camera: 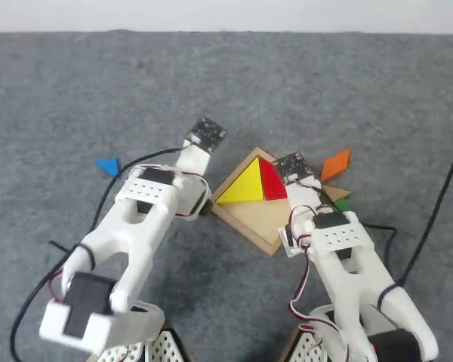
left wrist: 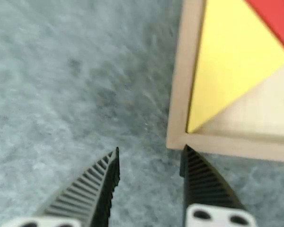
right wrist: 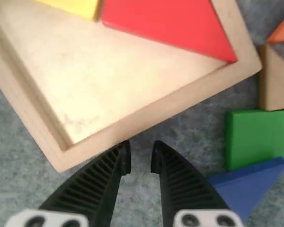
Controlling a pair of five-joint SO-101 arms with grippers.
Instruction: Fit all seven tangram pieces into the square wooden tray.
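Currently | tray (camera: pixel 266 220): yellow triangle (camera: pixel 243 188), red triangle (camera: pixel 272 181) | left tool (left wrist: pixel 149 158), right tool (right wrist: pixel 140 156) empty

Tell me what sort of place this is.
Probably a robot test bench, not a home table: two white arms stand side by side over a grey felt-like mat, with a wooden tray and coloured tangram pieces in front of them.

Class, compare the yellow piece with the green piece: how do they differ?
The yellow piece is a triangle; the green piece looks four-sided. Yellow lies inside the wooden tray, green outside it on the carpet. Both are flat, solid-coloured pieces.
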